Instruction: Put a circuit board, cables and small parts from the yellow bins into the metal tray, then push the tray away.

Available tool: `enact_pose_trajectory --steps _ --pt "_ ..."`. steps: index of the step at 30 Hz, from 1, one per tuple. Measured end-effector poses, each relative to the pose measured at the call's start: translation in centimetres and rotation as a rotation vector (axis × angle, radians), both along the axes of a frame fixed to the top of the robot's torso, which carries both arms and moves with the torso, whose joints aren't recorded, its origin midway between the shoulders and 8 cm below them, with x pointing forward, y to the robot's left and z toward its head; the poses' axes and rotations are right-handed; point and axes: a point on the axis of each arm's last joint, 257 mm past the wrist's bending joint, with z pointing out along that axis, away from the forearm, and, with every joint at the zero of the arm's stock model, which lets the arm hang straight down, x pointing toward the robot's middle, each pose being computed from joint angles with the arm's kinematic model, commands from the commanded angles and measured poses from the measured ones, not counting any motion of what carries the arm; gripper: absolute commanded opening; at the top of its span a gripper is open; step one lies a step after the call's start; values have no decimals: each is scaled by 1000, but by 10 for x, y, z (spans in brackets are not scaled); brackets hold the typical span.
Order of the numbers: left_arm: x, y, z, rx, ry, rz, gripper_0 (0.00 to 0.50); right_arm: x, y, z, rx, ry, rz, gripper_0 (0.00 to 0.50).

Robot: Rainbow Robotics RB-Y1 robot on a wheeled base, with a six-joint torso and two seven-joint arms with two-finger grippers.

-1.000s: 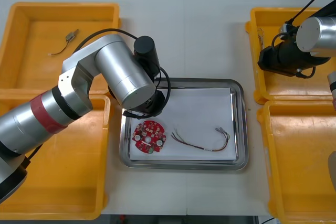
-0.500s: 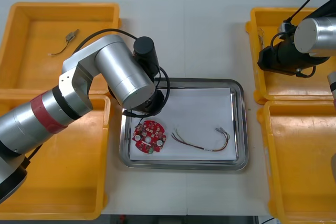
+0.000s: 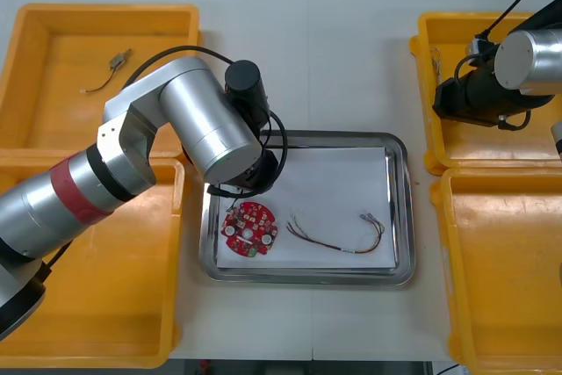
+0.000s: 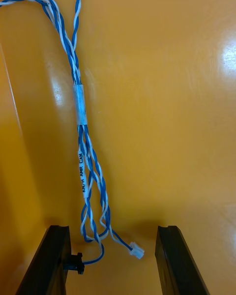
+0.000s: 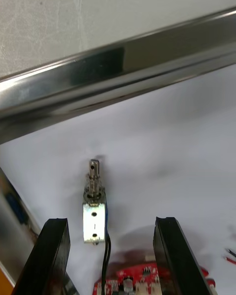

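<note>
— What differs from half a second ago?
— Very little. The left arm has shifted slightly toward the tray's middle, and the right arm sits almost where it was. The board (image 3: 249,227) and the red and yellow cable (image 3: 338,236) lie as before on the white inside of the tray (image 3: 406,217).
— And the left gripper?
— The left gripper (image 5: 109,221) hangs over the tray's far left corner, fingers apart, holding nothing. Between them a metal part (image 5: 94,211) lies on the white, just beyond the board, touching neither finger.
— The right one?
— The right gripper (image 4: 112,227) is low in the far right bin (image 3: 423,50), fingers also apart. The blue and white cable (image 4: 79,103) lies on the bin floor with its ends between the fingers. Its black end is right at one finger; I cannot tell if it touches.
— Where is room?
— From the metal part to the tray's rim the white is free. The tray's far right part, beyond the red and yellow cable, is free too. Past the far rim the table (image 3: 351,50) runs open to its far edge. At both sides the bins stand close to the tray.
</note>
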Motion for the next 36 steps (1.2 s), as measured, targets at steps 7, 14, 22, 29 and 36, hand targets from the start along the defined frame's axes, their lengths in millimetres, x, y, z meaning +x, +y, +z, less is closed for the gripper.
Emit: enact_pose_trajectory --steps 7,14,22,29,36 --pt "-15 9 36 14 3 10 500 -1 1 -1 7 2 2 0" --pt "-13 37 89 -47 -19 71 500 -1 -1 -1 11 3 -2 0" --pt "4 77 117 -56 -62 161 500 -15 -18 -5 34 51 -36 0" --pt "20 106 130 -103 -47 258 500 -26 -35 4 47 76 -47 0" --pt "37 138 136 -142 3 356 500 -34 -46 20 48 81 -49 0"
